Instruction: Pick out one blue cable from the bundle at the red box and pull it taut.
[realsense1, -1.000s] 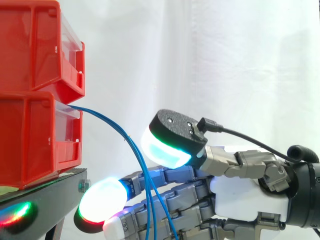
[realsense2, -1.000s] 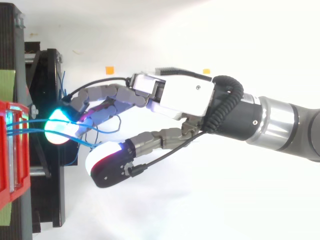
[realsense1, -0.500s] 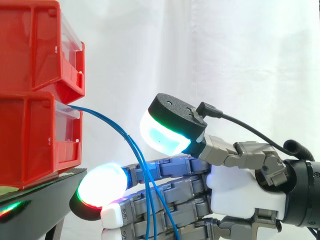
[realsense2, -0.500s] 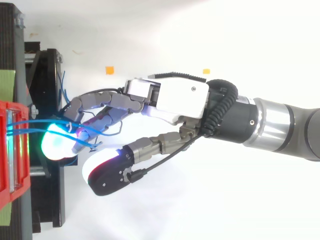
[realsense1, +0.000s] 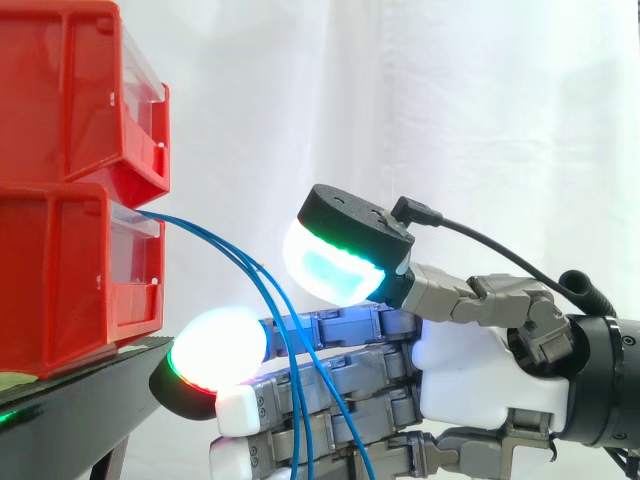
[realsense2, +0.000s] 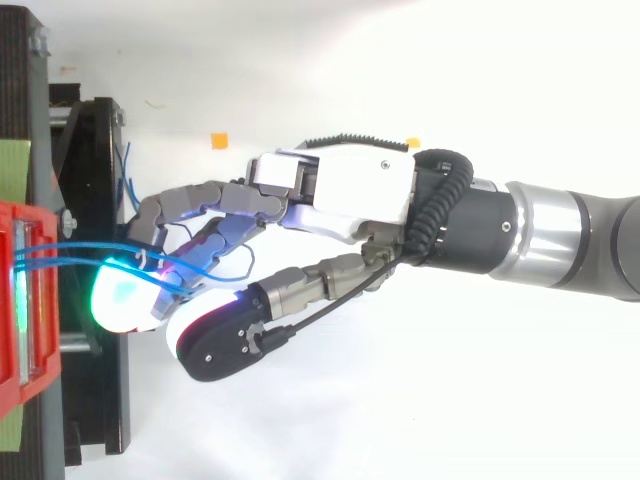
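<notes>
Two red bins (realsense1: 60, 280) are stacked on a black stand (realsense1: 80, 410) at the left. A few thin blue cables (realsense1: 180, 222) leave the front of the lower bin (realsense2: 20, 300) and arc down to the right across my hand (realsense1: 470, 370). The fingers reach nearly straight toward the bin, with one glowing fingertip (realsense1: 215, 350) close to the stand's edge. The thumb pad (realsense1: 335, 270) hovers just above them. The cables (realsense2: 80, 249) run through the narrow gap between thumb and fingers, and nothing pinches them. The hand (realsense2: 340, 190) is open.
White curtain behind and white floor below. The stand (realsense2: 100, 150) runs along the left edge under the bins, with more loose blue cable hanging beside it. Two small orange marks (realsense2: 219, 140) lie on the floor beyond the hand.
The fingers have risen and swung under the cables toward the thumb, so the gap between them has narrowed. The cables have shifted slightly with the fingers.
</notes>
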